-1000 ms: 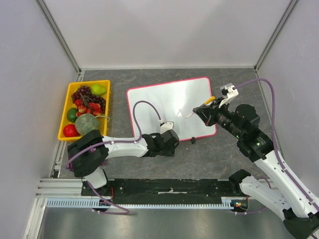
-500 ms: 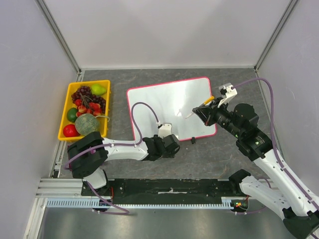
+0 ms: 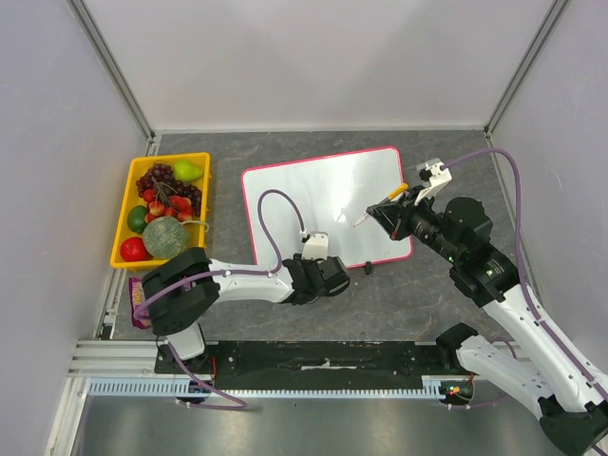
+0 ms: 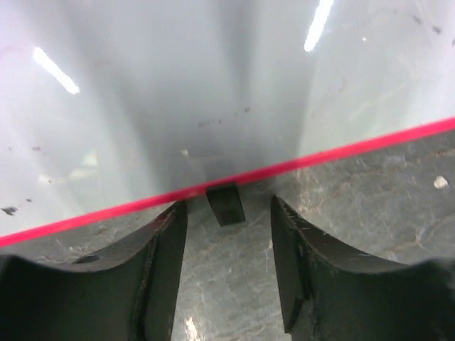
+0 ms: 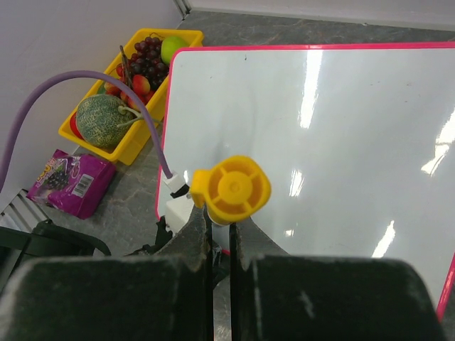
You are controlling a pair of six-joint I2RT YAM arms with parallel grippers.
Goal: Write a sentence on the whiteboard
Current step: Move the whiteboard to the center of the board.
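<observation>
Looking from above, we see the whiteboard (image 3: 304,190) flat on the table, long axis left to right, footed edge nearest the arms. The right gripper (image 3: 378,211) is clenched on a yellow-capped marker (image 3: 401,191) over its right part.

At the left wrist, the left gripper (image 4: 227,234) is released, its fingers flanking a black foot (image 4: 225,204).

At the right wrist, the print on a purple packet (image 5: 71,181) is too small to read.

Whiteboard (image 3: 323,204): glossy white rectangle with rounded corners and thin pink-red frame, lying flat and slightly skewed on the grey counter (image 3: 285,147); small black foot (image 4: 225,204) at its near long edge.
</observation>
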